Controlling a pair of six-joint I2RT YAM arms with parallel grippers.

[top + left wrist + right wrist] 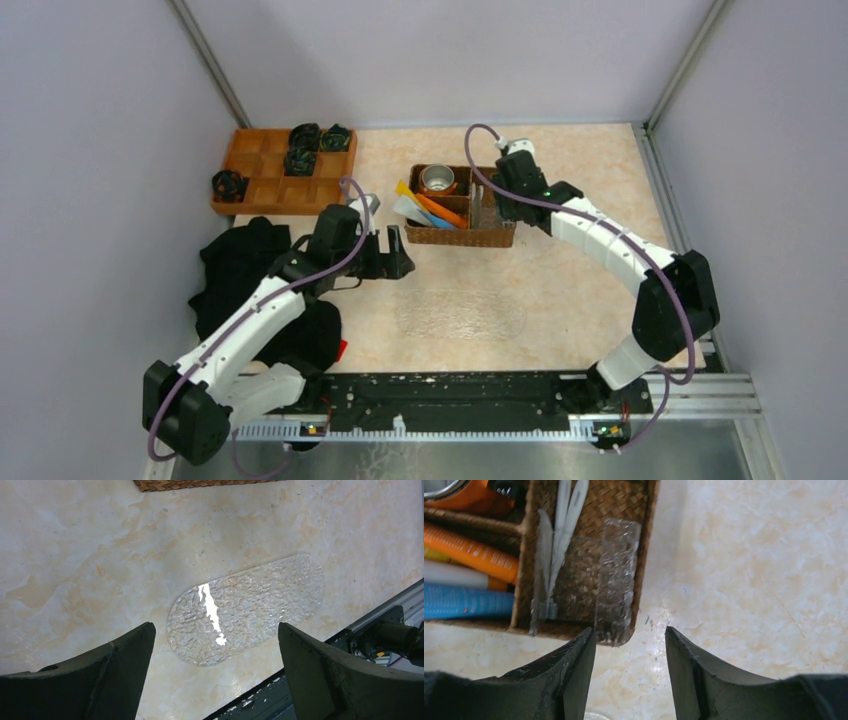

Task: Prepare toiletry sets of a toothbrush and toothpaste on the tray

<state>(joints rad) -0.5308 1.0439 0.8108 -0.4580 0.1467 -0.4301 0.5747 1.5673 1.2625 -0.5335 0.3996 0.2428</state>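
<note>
your left gripper [216, 630] gapes over the tray [280, 585], centre frame; your right gripper [629, 631] spreads empty at the basket [644, 555] corner.

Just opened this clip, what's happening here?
Nothing is held yet. The right gripper, open, hovers over the end compartment of the wicker basket, where the white toothbrushes lie. The left gripper, also open, hangs above the table by the clear tray. That tray has nothing on it; the toothpaste tubes lie in the basket too.

Tray [270, 595] clear, bumpy; orange tube [474, 552]; blue tube [464, 601]; basket [624, 500] brown, woven.
</note>
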